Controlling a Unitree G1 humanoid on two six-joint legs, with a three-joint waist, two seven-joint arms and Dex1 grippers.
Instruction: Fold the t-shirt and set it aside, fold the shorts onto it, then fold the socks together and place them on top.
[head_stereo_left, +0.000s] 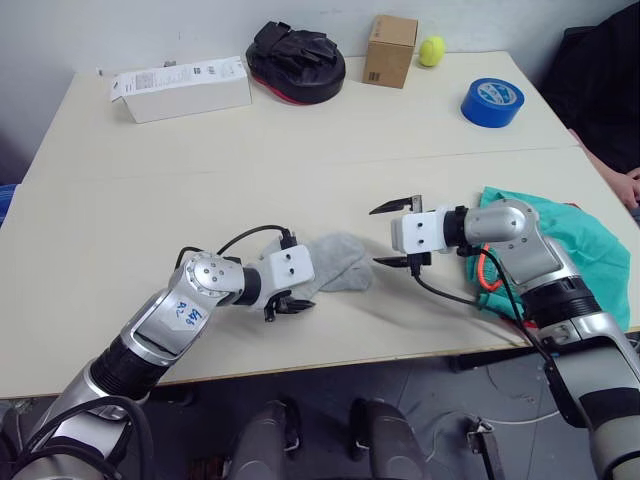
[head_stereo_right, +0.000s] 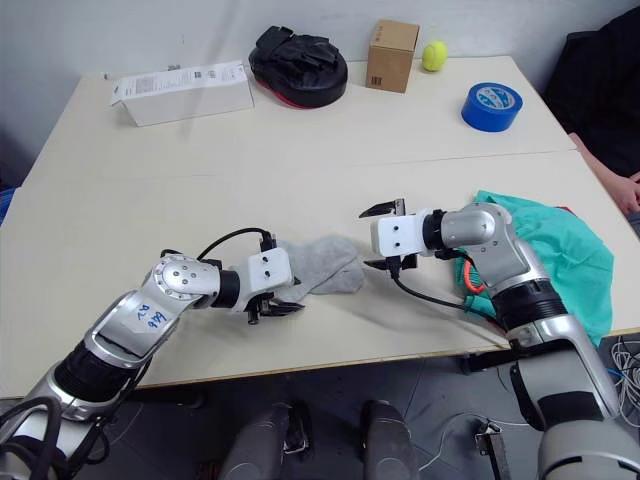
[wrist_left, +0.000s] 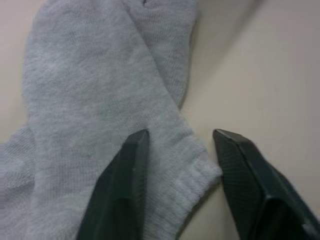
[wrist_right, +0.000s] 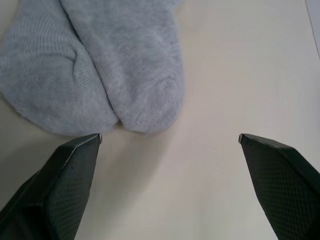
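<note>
Socks (head_stereo_left: 338, 272) lie side by side on the cream table (head_stereo_left: 150, 220), between the two grippers near its front edge.

Seen from the left wrist, the left gripper (wrist_left: 180, 150) is released, its two black fingers spread astride the ribbed cuff end, one finger (wrist_left: 122, 180) resting over the grey fabric and the other on bare tabletop just beside it. The right gripper (wrist_right: 170, 140) is also released, jaws wide apart, hovering just short of the rounded toe ends without touching them. To the robot's right, the teal shorts (head_stereo_left: 570, 245) lie bunched at the table edge, an orange drawstring (head_stereo_left: 484, 272) showing beneath the right forearm. Along the far side stand a white carton (head_stereo_left: 182, 88), a black pouch (head_stereo_left: 296, 62), a small cardboard box (head_stereo_left: 390, 50), a yellow-green ball (head_stereo_left: 431, 51) and a roll of blue tape (head_stereo_left: 492, 101).
</note>
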